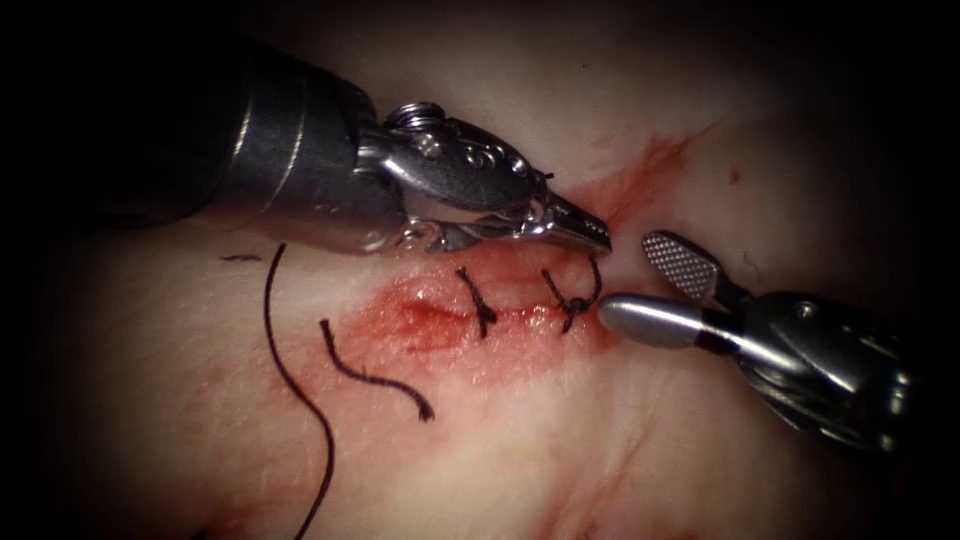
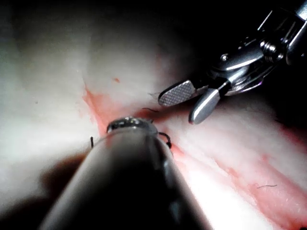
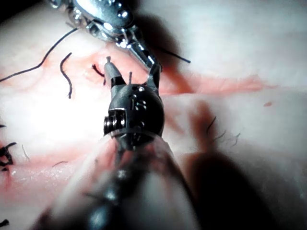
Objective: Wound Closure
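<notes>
Loose thread [image 1: 300, 400] and a cut piece [image 1: 372, 374] are seen lying on the tissue [image 1: 520, 460] left of the cut [image 1: 500, 315]. Further back, two knotted stitches [image 1: 570, 300] cross the cut. The right tool [image 1: 660, 290] is spread, grasping nothing; the left tool [image 1: 590, 235] seems clenched on the thread end, though this is hard to tell. Trimming is judged next.

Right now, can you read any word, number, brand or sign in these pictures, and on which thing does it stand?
No text can be read for certain.
Right tool: raised marks on its wrist housing, perhaps digits, too blurred to read.
Left tool: curled marks on its wrist, too blurred to read; its jaws are shut on the thread.
Tissue: no writing.
</notes>
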Motion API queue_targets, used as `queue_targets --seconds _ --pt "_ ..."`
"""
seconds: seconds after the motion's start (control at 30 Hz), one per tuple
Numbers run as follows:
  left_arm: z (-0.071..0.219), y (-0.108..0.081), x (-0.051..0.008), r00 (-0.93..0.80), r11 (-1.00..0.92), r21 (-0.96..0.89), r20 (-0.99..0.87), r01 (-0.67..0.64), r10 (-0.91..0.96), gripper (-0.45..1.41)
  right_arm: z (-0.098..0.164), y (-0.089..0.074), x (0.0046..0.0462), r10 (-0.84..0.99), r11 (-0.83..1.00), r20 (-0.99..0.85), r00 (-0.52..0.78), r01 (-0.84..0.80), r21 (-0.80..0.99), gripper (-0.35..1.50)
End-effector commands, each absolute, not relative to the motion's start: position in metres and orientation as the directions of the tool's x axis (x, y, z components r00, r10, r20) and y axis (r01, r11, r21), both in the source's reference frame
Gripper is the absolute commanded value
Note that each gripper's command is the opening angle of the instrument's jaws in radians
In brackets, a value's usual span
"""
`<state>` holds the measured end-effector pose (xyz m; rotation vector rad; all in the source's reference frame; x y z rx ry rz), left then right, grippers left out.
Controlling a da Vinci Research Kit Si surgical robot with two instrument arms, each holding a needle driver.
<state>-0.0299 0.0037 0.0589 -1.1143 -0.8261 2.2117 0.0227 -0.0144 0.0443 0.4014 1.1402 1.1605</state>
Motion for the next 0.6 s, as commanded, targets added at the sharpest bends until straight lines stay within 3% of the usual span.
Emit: queue_targets --seconds 0.03,0.13,0.2,0.6 --pt "0.0593 0.0040 -0.0302 -0.510 -0.663 -0.727 -0.508 -0.179 0.694 -0.20 0.0444 -0.0139 0.0236 0.880 0.383 -0.472 -0.055 -0.505 0.773 1.13" --pt "0.0594 0.0040 -0.0302 -0.485 -0.632 -0.753 -0.489 -0.184 0.725 -0.08 0.0444 -0.0139 0.0231 0.891 0.362 -0.450 -0.059 -0.505 0.783 1.03" --pt "0.0594 0.0040 -0.0302 -0.482 -0.629 -0.757 -0.490 -0.179 0.726 -0.08 0.0444 -0.0138 0.0228 0.893 0.362 -0.447 -0.053 -0.506 0.783 1.08" --pt "0.0596 0.0039 -0.0301 -0.370 -0.493 -0.858 -0.416 -0.142 0.831 0.42 0.0440 -0.0145 0.0194 0.894 0.373 -0.447 -0.037 -0.491 0.787 1.10"
